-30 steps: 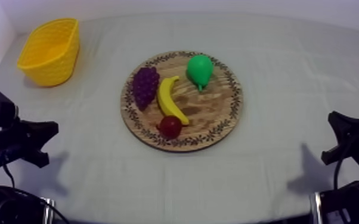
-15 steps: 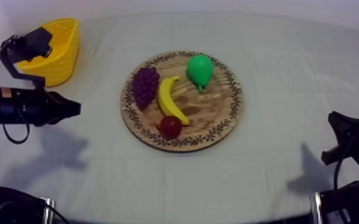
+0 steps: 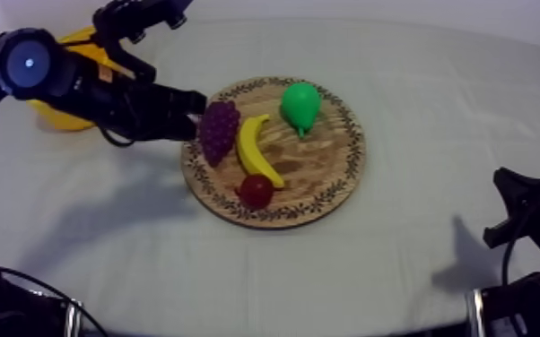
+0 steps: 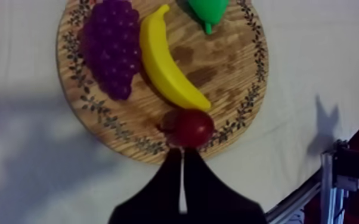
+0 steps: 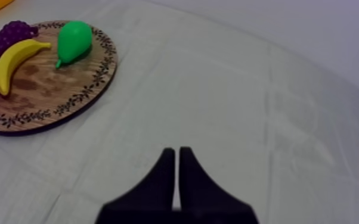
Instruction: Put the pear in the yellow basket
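Green pear (image 3: 300,105) rests on wooden board (image 3: 320,163); left hand (image 4: 182,154), right hand (image 5: 176,152) closed, empty.

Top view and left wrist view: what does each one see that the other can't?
The top view adds the yellow basket behind my left arm, and my right arm low at the table's side. The left wrist view adds a close look at my left pincer, shut into a narrow wedge by the small red fruit. Both share the wooden board, grapes, banana and pear.
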Controlling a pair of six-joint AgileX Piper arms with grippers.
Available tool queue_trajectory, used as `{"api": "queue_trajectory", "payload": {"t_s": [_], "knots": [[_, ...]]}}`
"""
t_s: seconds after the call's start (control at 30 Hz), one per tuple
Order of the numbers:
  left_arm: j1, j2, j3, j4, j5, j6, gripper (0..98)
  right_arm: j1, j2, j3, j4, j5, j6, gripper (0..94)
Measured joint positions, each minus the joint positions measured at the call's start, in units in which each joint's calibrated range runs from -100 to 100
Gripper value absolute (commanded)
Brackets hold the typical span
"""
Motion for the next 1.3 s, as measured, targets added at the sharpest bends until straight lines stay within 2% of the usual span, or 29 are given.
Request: {"api": "queue_trajectory", "payload": {"t_s": [0.13,0.4,0.6,0.93,1.3], "knots": [[0.37,5.72,-8.34,-1.13,3.86,1.84,0.0,0.0,0.0,0.0,0.0,0.0,-0.05,0.4],[0.74,17.07,-27.33,-5.16,16.78,6.16,0.0,0.0,0.0,0.0,0.0,0.0,-0.02,0.4],[1.05,25.34,-40.5,-6.48,24.36,7.87,0.0,0.0,0.0,0.0,0.0,0.0,-0.02,0.4],[2.64,36.02,-58.32,-8.16,29.2,9.22,0.0,0.0,0.0,0.0,0.0,0.0,0.01,0.4],[3.46,42.85,-66.38,-10.35,30.92,12.13,2.1,0.0,0.0,0.0,0.0,0.0,0.01,0.4]]}}
